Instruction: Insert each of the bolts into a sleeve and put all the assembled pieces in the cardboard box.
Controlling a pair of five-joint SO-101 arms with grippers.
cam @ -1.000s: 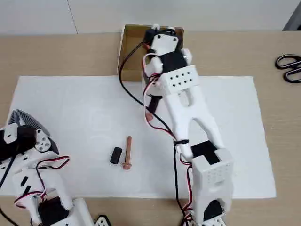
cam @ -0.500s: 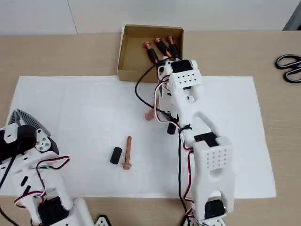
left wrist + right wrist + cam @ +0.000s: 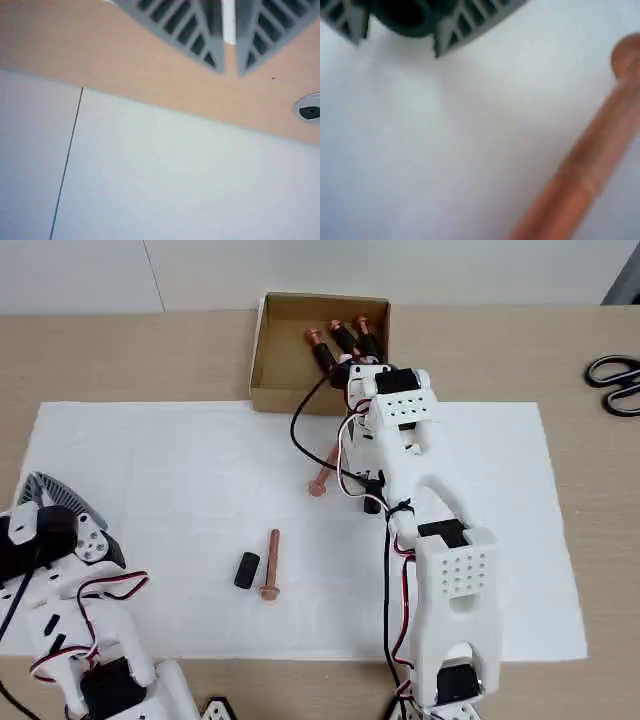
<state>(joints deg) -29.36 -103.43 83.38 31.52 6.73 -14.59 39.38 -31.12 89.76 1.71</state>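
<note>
L gripper [image 3: 48,498] sits at 8 o'clock edge of paper sheet [image 3: 150,460], tips clenched, nothing held. R gripper [image 3: 397,40] near loose bolt [image 3: 323,472], 6 o'clock of cardboard box [image 3: 285,400]; grip state can't tell. Box holds 3 assembled pieces [image 3: 340,340]. 2nd bolt [image 3: 270,565] just beside black sleeve [image 3: 246,570], not touching, 7 o'clock of sheet centre.

Robotics lab bench is suggested here: wood-top table [image 3: 150,350] covered w/ a white sheet [image 3: 170,470], scissors [image 3: 614,383] laid at the edge, printed arms [image 3: 455,590] w/ exposed servo wiring.
</note>
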